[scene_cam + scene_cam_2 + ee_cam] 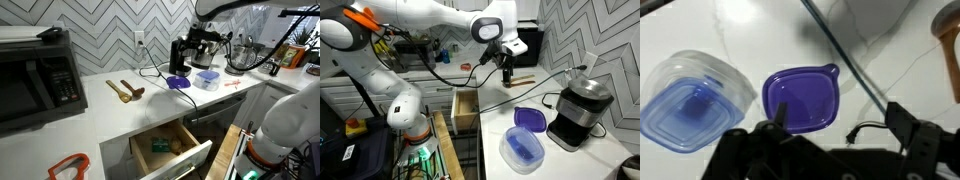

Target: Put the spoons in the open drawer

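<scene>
So the spoons [126, 92] are two brown wooden ones lying side by side on the white worktop [150, 112], at the microwave [35, 75] end and roughly midway between the back wall and the front edge. Nothing is touching them.

The open drawer [186, 160] is pulled out from under the front edge of the worktop, pretty much below the spoons and a bit toward the other end. It's shallow and wide, with a flat white front and a light wood inside, and there's a small green thing [160, 146] in it. I can make out the handle from here.

The gripper [186, 58] is hanging over the middle of the worktop, well apart from the spoons, right above a purple lid [800, 100]. In the wrist view its fingers [898, 120] are spread apart with nothing between them, just the lid showing underneath. Just beside the lid is a clear container [690, 95] with a blue top. A black cable [855, 70] runs across the marble past the lid.

Further along toward the far end there's a black appliance [578, 112] with a silver top, close to the back wall
</scene>
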Available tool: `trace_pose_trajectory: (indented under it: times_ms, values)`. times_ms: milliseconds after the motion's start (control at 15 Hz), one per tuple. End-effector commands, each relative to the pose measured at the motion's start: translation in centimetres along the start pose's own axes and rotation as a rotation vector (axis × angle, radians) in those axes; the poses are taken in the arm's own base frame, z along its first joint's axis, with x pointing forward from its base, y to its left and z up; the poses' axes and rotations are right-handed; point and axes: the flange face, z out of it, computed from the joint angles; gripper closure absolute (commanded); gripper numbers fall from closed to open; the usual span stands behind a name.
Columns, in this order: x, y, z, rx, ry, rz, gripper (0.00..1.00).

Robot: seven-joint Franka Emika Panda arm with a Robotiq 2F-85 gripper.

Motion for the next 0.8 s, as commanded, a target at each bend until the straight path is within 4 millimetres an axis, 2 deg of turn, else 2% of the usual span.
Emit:
trace_pose_trajectory:
  times_ms: [0,67,200,533,600,733]
  values:
    - [1.1,5.1,1.4,-0.047,0.022,0.192,0.0]
    - [1.3,3.1,0.5,-0.024,0.001,0.105,0.0]
    - [1.8,4.8,1.1,-0.036,0.002,0.161,0.0]
    - [1.4,4.5,1.5,-0.075,0.019,0.165,0.0]
    - [2.3,5.2,1.9,-0.1,0.02,0.21,0.0]
    - [4.4,8.5,2.5,-0.143,0.022,0.343,0.0]
